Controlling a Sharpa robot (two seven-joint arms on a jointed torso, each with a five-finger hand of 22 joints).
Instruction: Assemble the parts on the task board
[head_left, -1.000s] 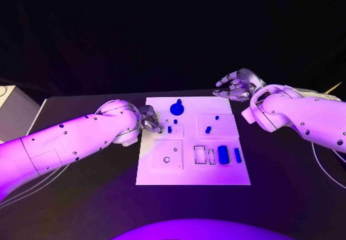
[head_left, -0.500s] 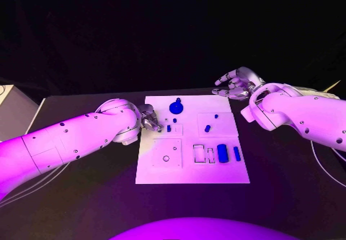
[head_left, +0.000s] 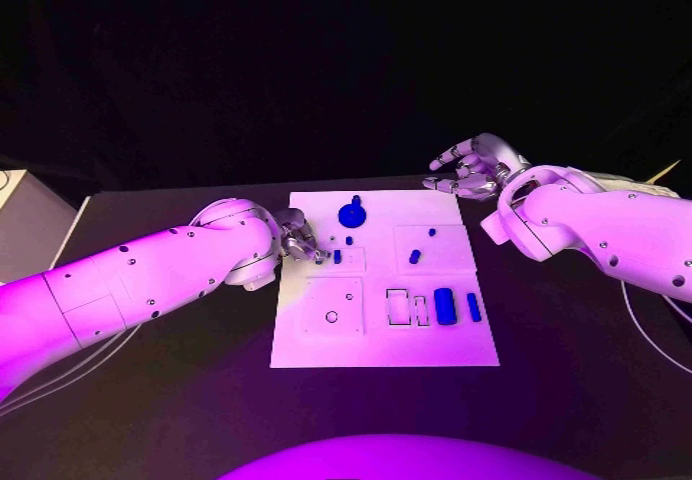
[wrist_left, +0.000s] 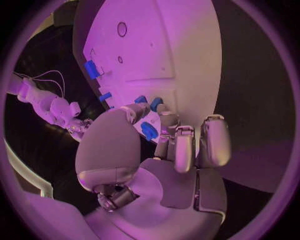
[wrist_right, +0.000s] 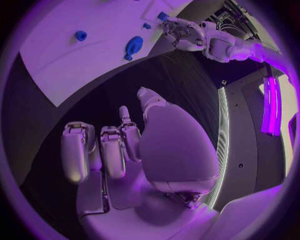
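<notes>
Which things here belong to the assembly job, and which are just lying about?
Part of the job:
task board
blue parts, e.g. the large one at the board's far end
left hand, fingers at a small blue part

Just lying about:
pale box at the table's left edge

The left hand (head_left: 299, 240) hides the task board (head_left: 382, 345) edge beneath it, its fingertips (wrist_left: 164, 125) cover part of a small blue part (wrist_left: 149, 130), and whether they grip it cannot be told.
</notes>
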